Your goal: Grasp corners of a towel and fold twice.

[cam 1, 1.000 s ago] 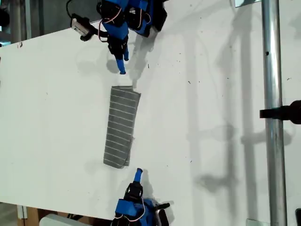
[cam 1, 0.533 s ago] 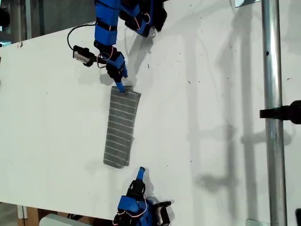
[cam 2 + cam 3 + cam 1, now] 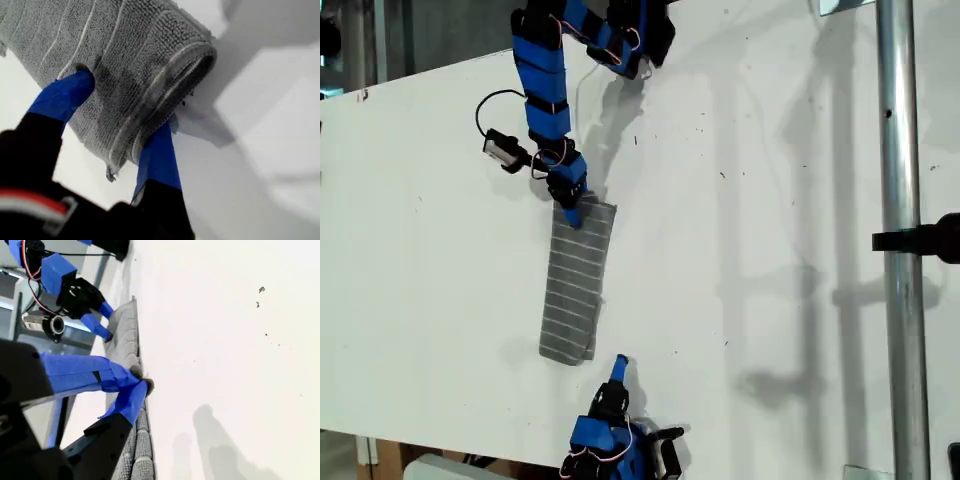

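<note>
White tabletop [image 3: 770, 200]: my first gripper [image 3: 572, 210] straddles the towel [image 3: 575, 285] end, jaws apart.

The towel [image 3: 576, 285] is soft, nubby grey cloth with thin white stripes. The table [image 3: 770, 300] looks smooth, matt white. The pole [image 3: 905, 300] is shiny metal.
</note>
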